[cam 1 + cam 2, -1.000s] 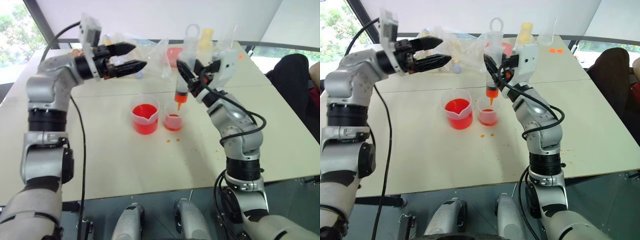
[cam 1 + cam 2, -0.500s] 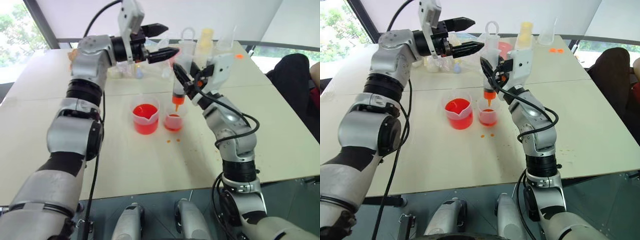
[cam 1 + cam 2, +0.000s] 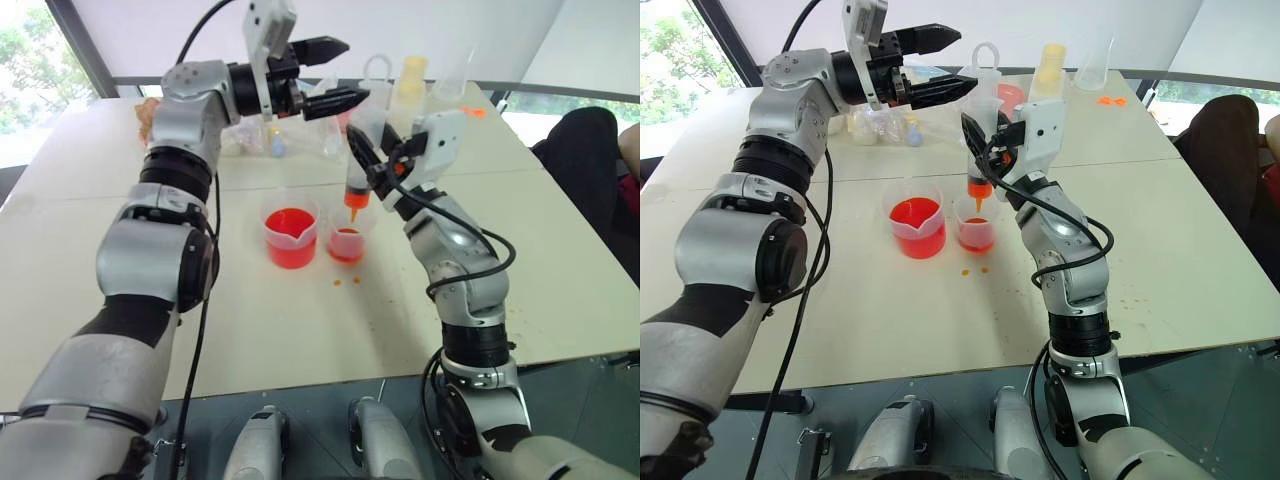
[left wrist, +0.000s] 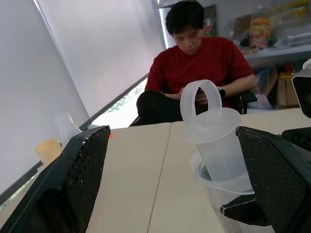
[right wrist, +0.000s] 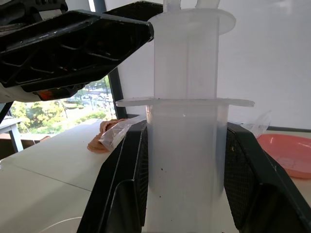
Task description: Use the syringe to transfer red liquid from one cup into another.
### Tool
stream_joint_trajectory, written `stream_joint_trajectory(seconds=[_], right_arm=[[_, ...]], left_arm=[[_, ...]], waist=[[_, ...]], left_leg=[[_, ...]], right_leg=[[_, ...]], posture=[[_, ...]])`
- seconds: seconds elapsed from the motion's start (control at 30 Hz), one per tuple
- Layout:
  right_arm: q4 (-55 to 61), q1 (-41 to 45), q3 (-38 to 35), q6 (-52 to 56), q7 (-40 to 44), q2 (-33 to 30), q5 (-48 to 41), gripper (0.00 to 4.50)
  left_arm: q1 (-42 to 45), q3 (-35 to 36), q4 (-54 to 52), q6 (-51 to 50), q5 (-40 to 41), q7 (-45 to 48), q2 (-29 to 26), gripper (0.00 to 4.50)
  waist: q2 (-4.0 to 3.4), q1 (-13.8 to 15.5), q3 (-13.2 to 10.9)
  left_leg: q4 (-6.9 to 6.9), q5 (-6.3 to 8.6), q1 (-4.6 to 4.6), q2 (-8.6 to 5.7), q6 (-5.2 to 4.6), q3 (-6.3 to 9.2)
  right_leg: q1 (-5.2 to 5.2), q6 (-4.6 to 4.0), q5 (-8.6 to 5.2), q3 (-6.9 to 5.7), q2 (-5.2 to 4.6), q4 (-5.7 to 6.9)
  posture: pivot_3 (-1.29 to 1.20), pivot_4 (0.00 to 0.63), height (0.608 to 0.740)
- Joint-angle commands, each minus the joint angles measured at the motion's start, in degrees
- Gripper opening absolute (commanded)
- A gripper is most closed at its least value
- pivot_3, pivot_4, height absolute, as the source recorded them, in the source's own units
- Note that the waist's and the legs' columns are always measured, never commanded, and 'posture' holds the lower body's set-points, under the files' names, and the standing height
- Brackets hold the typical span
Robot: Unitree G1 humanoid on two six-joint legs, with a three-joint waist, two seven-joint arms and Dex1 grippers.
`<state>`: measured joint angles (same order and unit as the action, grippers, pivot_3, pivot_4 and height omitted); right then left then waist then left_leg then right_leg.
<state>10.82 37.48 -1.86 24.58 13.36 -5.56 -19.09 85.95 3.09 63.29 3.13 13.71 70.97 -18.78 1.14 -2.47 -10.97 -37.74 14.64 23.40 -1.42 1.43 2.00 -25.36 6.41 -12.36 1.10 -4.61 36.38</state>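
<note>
Transfer under way: we see the right pincer (image 3: 985, 150) clamped on the syringe (image 3: 983, 130), held upright with its tip over the small cup (image 3: 975, 225), which already holds some red liquid (image 3: 976, 236); the beaker (image 3: 914, 220) beside it on the desk (image 3: 1200, 260) remains part-filled; the left pincer (image 3: 950, 62), fingers apart, flanks the plunger ring, so we judge emptying the syringe comes next

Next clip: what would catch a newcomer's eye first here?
The syringe, held upright by the shut right gripper, its orange tip just above the small cup. Beside that cup stands the beaker of red liquid. The open left gripper reaches in beside the syringe's plunger ring.
</note>
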Motion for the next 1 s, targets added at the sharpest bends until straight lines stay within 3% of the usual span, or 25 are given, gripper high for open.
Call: stream_joint_trajectory(seconds=[0.03,0.63,1.0], right_arm=[[-0.04,0.16,0.79,-1.04,0.64,0.48,0.06,1.49],[-1.37,0.29,0.97,-1.84,0.76,0.72,0.14,1.49],[-0.87,0.22,1.19,-2.01,0.55,1.23,0.22,1.49]], left_arm=[[3.72,2.32,-0.87,0.58,1.15,-0.09,-0.36,4.33],[3.51,3.06,0.06,1.45,-0.49,0.65,-0.52,4.33],[3.52,0.33,3.46,6.95,-6.82,-4.61,-0.66,4.33]], waist=[[0.00,-0.01,0.00],[0.00,-0.01,0.00],[0.00,0.00,0.00]], left_leg=[[0.00,0.00,0.00,0.00,0.00,0.00],[-0.03,0.00,0.00,0.00,-0.01,0.00],[-0.03,0.00,0.00,0.00,-0.01,0.00]], right_leg=[[0.00,0.00,0.00,0.00,0.00,0.00],[0.01,0.00,0.00,0.00,0.00,0.02],[0.01,0.00,0.00,0.00,0.00,0.02]], posture=[[0.00,0.150,0.740],[0.00,0.150,0.740],[0.00,0.150,0.740]])
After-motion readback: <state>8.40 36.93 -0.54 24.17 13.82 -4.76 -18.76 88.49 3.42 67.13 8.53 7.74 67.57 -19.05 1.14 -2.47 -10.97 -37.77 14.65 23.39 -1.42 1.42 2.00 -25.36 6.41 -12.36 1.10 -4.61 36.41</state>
